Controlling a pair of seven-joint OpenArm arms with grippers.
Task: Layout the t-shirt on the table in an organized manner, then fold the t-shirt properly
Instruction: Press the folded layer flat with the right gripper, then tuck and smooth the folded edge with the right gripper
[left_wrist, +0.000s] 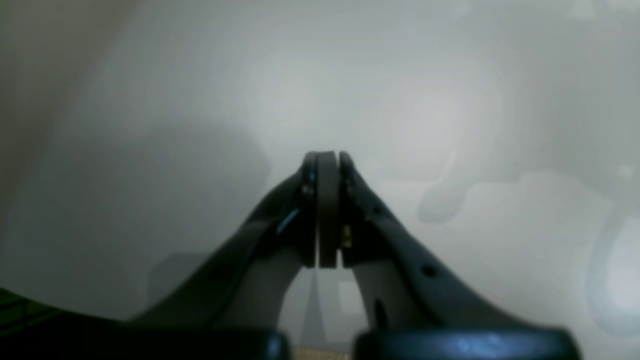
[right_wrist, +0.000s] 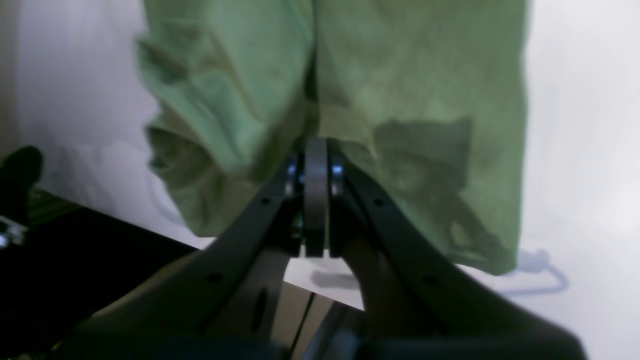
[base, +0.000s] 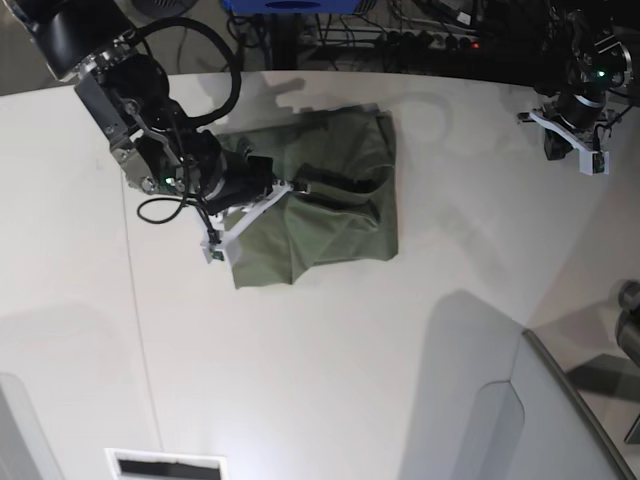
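The olive-green t-shirt (base: 330, 205) lies in a rumpled, partly folded heap on the white table (base: 330, 350), left of the middle. My right gripper (base: 299, 187) sits on the heap's left half, shut on a pinch of the t-shirt (right_wrist: 400, 75). In the right wrist view the right gripper (right_wrist: 316, 142) has its jaws together, and a crease runs up from the tips. My left gripper (base: 572, 142) hangs over bare table at the far right, well away from the shirt. In the left wrist view the left gripper (left_wrist: 327, 155) is shut and empty above the white table (left_wrist: 450, 100).
A grey-white angled panel (base: 540, 420) stands at the front right. A thin dark seam line (base: 140, 330) runs down the table's left side. Cables and equipment (base: 420, 25) crowd the area behind the far edge. A dark slot (base: 165, 467) sits at the front edge.
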